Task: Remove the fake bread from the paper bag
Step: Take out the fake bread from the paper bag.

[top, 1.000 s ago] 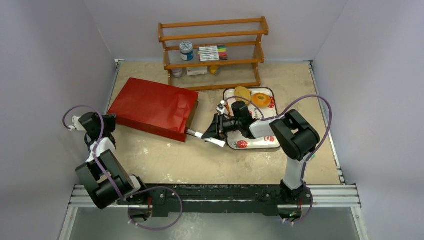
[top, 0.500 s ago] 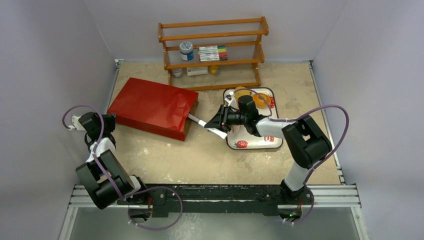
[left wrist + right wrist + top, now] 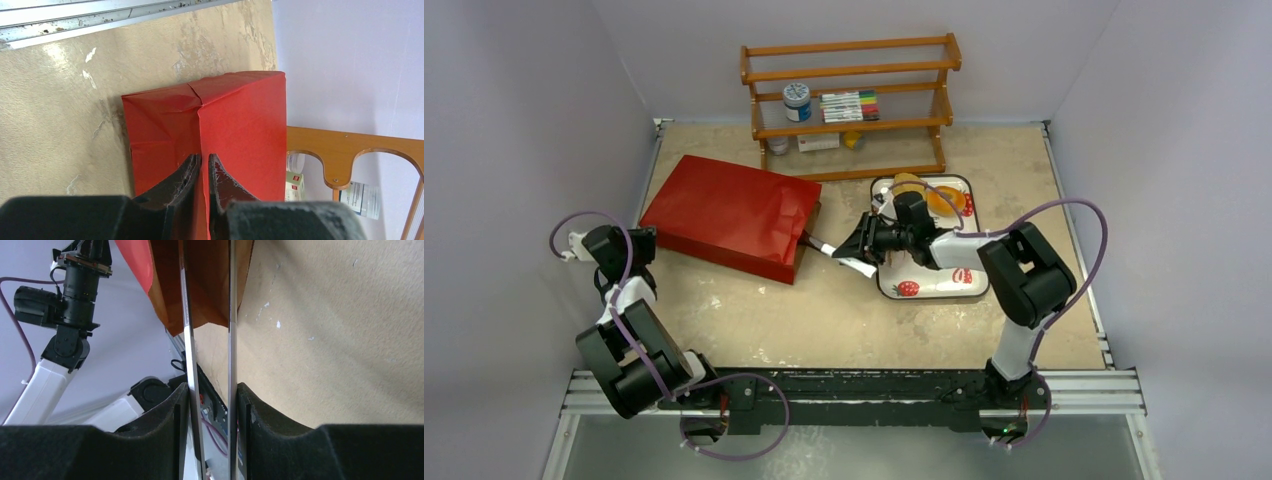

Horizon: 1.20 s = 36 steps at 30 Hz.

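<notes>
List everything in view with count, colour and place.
paper bag: one, red outside, brown inside, lying flat left of centre
tray: one, white with strawberry print, right of the bag
fake bread: two pieces, tan and orange, tray's far end
tongs: one, metal, tips at the bag's mouth
wooden rack: one, brown, far back
jar: one, bluish, rack's middle shelf
markers: several, mixed colours, beside the jar
table: one, beige
left gripper: black, shut on the bag's closed end
right gripper: black, holding the tongs
</notes>
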Motion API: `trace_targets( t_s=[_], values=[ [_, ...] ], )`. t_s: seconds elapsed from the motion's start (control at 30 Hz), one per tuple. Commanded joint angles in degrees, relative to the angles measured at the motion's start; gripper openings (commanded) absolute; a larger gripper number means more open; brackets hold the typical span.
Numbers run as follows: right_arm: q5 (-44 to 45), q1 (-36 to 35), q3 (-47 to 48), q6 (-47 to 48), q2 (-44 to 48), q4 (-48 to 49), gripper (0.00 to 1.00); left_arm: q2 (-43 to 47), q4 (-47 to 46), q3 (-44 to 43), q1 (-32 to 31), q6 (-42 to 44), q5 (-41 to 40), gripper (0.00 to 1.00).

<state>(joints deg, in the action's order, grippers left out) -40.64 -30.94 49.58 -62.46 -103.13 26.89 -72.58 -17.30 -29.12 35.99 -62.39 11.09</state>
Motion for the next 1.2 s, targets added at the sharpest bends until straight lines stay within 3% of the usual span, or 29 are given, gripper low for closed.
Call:
trace_targets(
  t_s=[0.0,0.73,1.17],
  values=[
    [0.02,0.22,3.78,0.26,-1.19,2.44,0.39,1.24,-3.87,0.51,0.47,-0.46,0.71,0.10],
    [0.04,0.21,11.22,-1.46,-6.41,2.57,0.41,1.60,-5.11,1.78,0.48,-1.24,0.88,0.09],
    [-0.23,0.29,7.27,-6.32,-5.50,10.00,0.41,1.28,-6.09,1.99,0.48,-2.62,0.74,0.08]
  ],
)
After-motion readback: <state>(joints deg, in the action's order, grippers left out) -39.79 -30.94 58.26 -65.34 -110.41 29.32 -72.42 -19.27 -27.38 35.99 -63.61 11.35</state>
